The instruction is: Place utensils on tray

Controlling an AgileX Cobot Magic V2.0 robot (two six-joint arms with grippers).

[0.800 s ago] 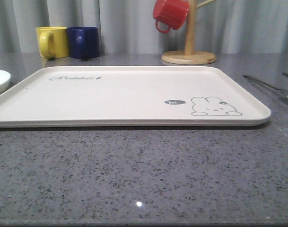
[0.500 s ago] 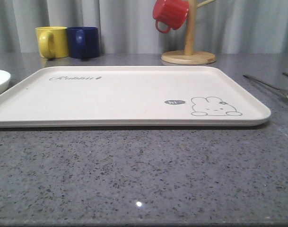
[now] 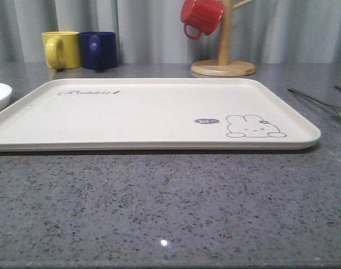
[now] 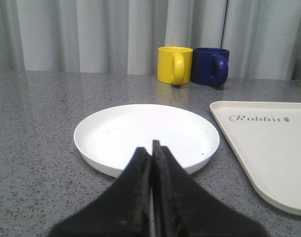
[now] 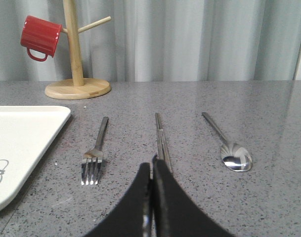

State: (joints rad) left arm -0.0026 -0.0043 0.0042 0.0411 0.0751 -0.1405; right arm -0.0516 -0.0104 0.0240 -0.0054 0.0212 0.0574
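Observation:
The cream tray [image 3: 148, 112] with its rabbit drawing lies flat mid-table and holds nothing; its corner shows in the right wrist view [image 5: 21, 133] and the left wrist view [image 4: 269, 148]. To its right on the grey stone lie a silver fork [image 5: 95, 150], a pair of chopsticks [image 5: 161, 138] and a spoon [image 5: 228, 145], side by side. The fork's handle and tines reach the right edge of the front view [image 3: 321, 103]. My right gripper [image 5: 151, 165] is shut and empty, just short of the chopsticks' near end. My left gripper [image 4: 151, 148] is shut and empty in front of a white plate.
A white round plate [image 4: 106, 143] sits left of the tray. A yellow mug [image 3: 61, 49] and a dark blue mug [image 3: 100, 49] stand at the back left. A wooden mug stand [image 3: 223, 66] carrying a red mug [image 3: 201, 17] is at the back right. Curtains close the back.

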